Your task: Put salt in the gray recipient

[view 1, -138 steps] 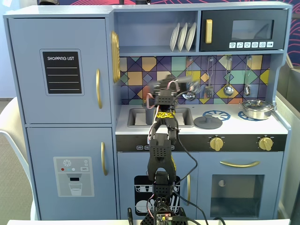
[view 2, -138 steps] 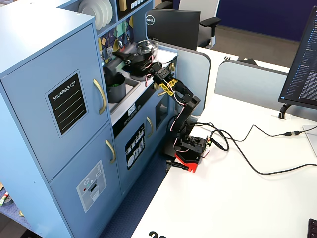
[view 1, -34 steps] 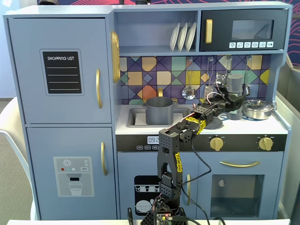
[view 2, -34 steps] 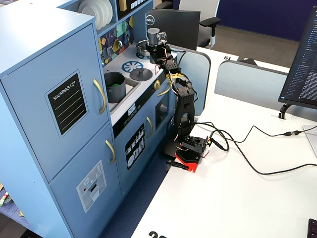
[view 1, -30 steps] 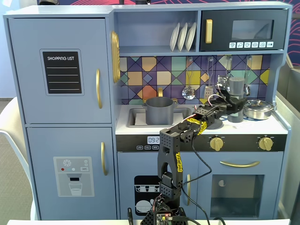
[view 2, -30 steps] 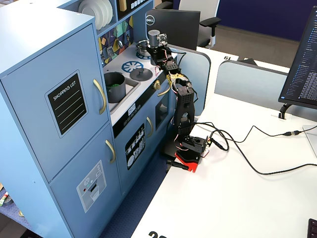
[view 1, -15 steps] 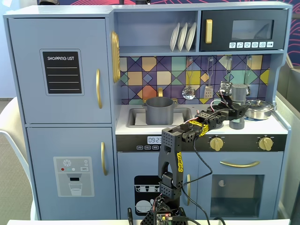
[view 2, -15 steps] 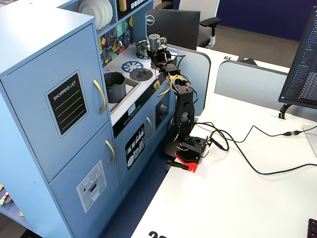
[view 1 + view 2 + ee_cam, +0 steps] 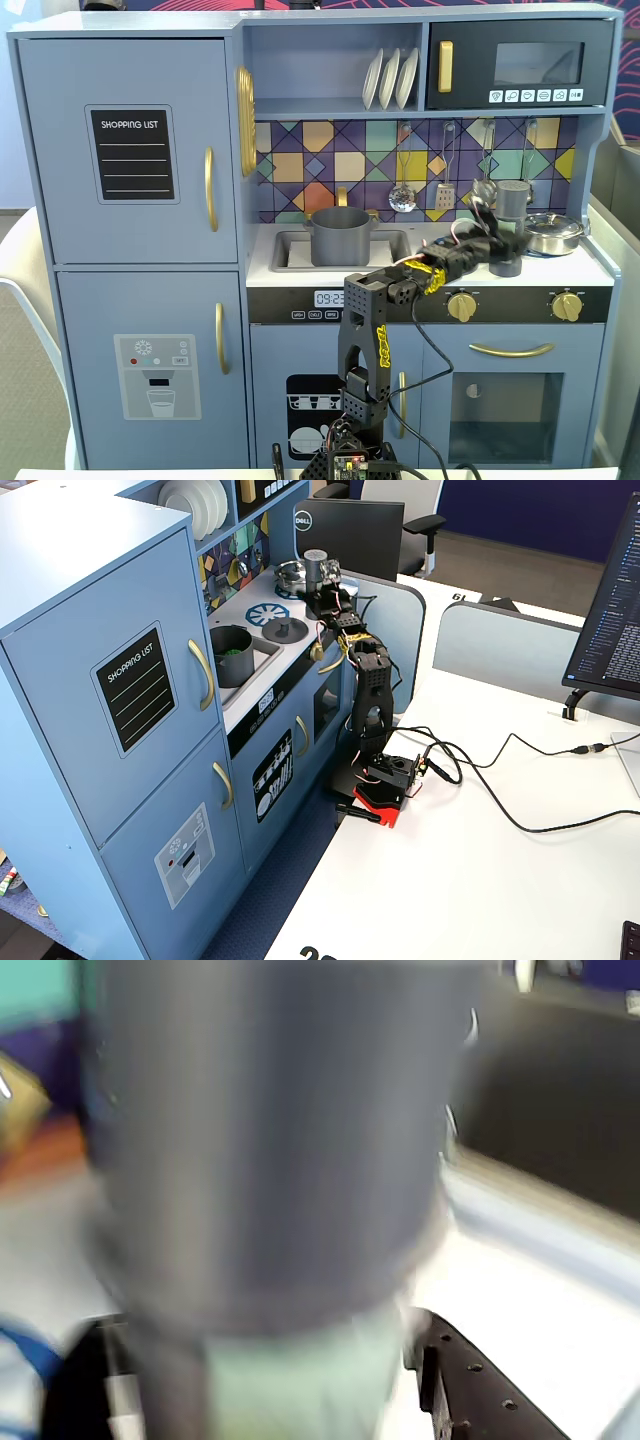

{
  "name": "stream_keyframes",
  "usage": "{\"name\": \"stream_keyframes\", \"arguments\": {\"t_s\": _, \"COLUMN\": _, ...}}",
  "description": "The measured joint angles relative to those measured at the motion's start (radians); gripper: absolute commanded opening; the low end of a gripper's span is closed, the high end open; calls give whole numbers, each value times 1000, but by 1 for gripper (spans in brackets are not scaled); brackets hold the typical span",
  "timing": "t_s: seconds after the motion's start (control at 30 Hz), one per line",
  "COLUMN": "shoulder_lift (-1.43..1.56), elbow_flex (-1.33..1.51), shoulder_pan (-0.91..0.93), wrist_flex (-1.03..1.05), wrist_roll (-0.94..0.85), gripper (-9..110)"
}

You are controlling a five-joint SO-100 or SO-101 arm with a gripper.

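One thing fills the wrist view: the salt, its dark gray upper body blurred and its pale green label low in the frame, with a black finger of the claw at its right side. From that and the fixed views I judge the claw to be closed around the shaker, gripping it low down, though the blur keeps me from seeing both contact faces clearly.

In a fixed view the arm reaches across the toy kitchen's counter to its right part, where the salt stands upright, near the shiny silver pan. A flat gray lid lies on the counter between the shaker and the sink.

Farther left, well apart from the shaker, the gray recipient sits in the sink; something green shows inside it.

Risks, as I judge them: the shaker is tall and held low, so a fast swing could tilt or slip it. The path leftward crosses the lid's knob and then the pot's rim; carrying too low would knock either. The hanging utensils crowd any high lift.
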Motion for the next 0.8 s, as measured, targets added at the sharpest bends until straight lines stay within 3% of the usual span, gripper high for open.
{"name": "stream_keyframes", "arguments": {"t_s": 0.2, "shoulder_lift": 183, "elbow_flex": 110, "shoulder_pan": -2, "wrist_flex": 94, "wrist_roll": -43, "gripper": 47}}
{"name": "stream_keyframes", "arguments": {"t_s": 0.27, "shoulder_lift": 308, "elbow_flex": 152, "shoulder_pan": -8, "wrist_flex": 215, "wrist_roll": -46, "gripper": 33}}
{"name": "stream_keyframes", "arguments": {"t_s": 0.33, "shoulder_lift": 468, "elbow_flex": 193, "shoulder_pan": -11, "wrist_flex": 394, "wrist_roll": -61, "gripper": 6}}
{"name": "stream_keyframes", "arguments": {"t_s": 0.37, "shoulder_lift": 557, "elbow_flex": 216, "shoulder_pan": -23, "wrist_flex": 499, "wrist_roll": -69, "gripper": 0}}
{"name": "stream_keyframes", "arguments": {"t_s": 0.47, "shoulder_lift": 811, "elbow_flex": 296, "shoulder_pan": -127, "wrist_flex": 842, "wrist_roll": -133, "gripper": 0}}
{"name": "stream_keyframes", "arguments": {"t_s": 0.57, "shoulder_lift": 1022, "elbow_flex": 420, "shoulder_pan": -324, "wrist_flex": 1100, "wrist_roll": -83, "gripper": 0}}
{"name": "stream_keyframes", "arguments": {"t_s": 0.67, "shoulder_lift": 1170, "elbow_flex": 603, "shoulder_pan": -541, "wrist_flex": 1164, "wrist_roll": 8, "gripper": 0}}
{"name": "stream_keyframes", "arguments": {"t_s": 0.8, "shoulder_lift": 1310, "elbow_flex": 928, "shoulder_pan": -716, "wrist_flex": 1075, "wrist_roll": 28, "gripper": 0}}
